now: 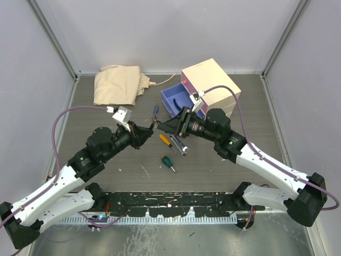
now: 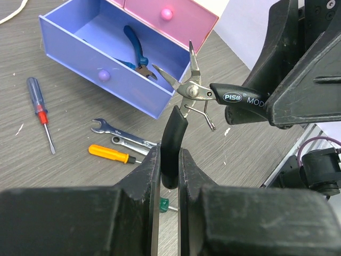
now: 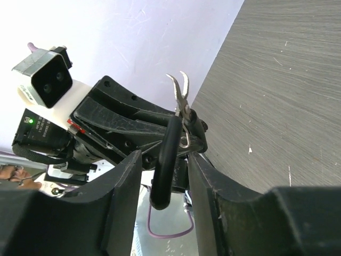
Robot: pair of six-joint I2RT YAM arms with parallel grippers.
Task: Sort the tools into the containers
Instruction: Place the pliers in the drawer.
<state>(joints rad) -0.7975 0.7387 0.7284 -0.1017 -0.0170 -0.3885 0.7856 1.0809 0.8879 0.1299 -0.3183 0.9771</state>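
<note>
Black-handled pliers [image 2: 189, 88] with silver bent tips hang in the air between my two arms, above the table's middle [image 1: 156, 124]. My left gripper [image 2: 169, 160] is shut on one black handle [image 2: 173, 136]. The other handle [image 3: 168, 154] lies between the fingers of my right gripper [image 3: 165, 165], which is open, with a gap on each side. The blue drawer [image 2: 64, 45] stands pulled out with blue-handled pliers [image 2: 136, 50] inside. A pink drawer [image 2: 160, 18] above it is shut, in the cream chest [image 1: 210, 80].
On the table lie a blue-and-red screwdriver [image 2: 40, 109], two silver spanners [image 2: 122, 137], an orange-handled screwdriver [image 2: 109, 153] and a stubby green-handled screwdriver [image 1: 168, 161]. A beige cloth bag [image 1: 120, 84] sits at the back left.
</note>
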